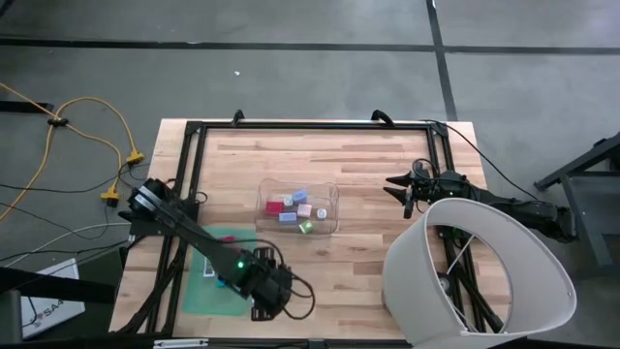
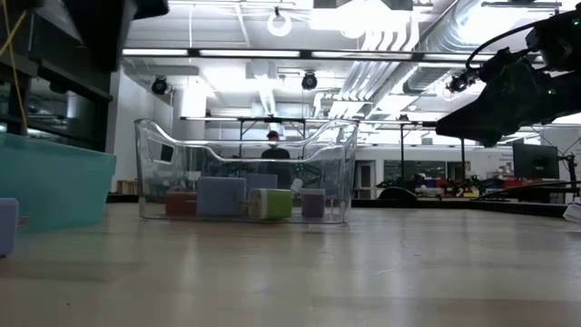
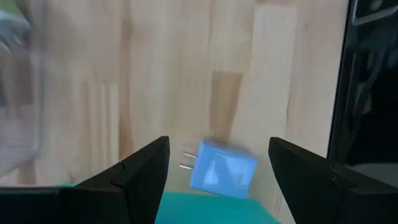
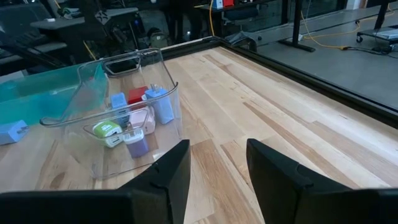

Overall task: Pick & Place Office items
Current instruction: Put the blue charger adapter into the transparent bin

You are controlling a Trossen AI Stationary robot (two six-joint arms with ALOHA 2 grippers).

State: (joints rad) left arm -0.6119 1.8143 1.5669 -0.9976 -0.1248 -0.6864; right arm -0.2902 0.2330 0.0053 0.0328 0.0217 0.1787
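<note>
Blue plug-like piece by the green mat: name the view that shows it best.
Left wrist view: the blue plug-like piece lies large between the open fingers. Right wrist view shows it small; low view clips it; the high view hides it.

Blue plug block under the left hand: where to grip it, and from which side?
Grip the blue plug block across its flat body, from above. The left hand is open, a finger either side. It lies flat at the green mat edge, prongs out one end; avoid those, they look too thin.
</note>
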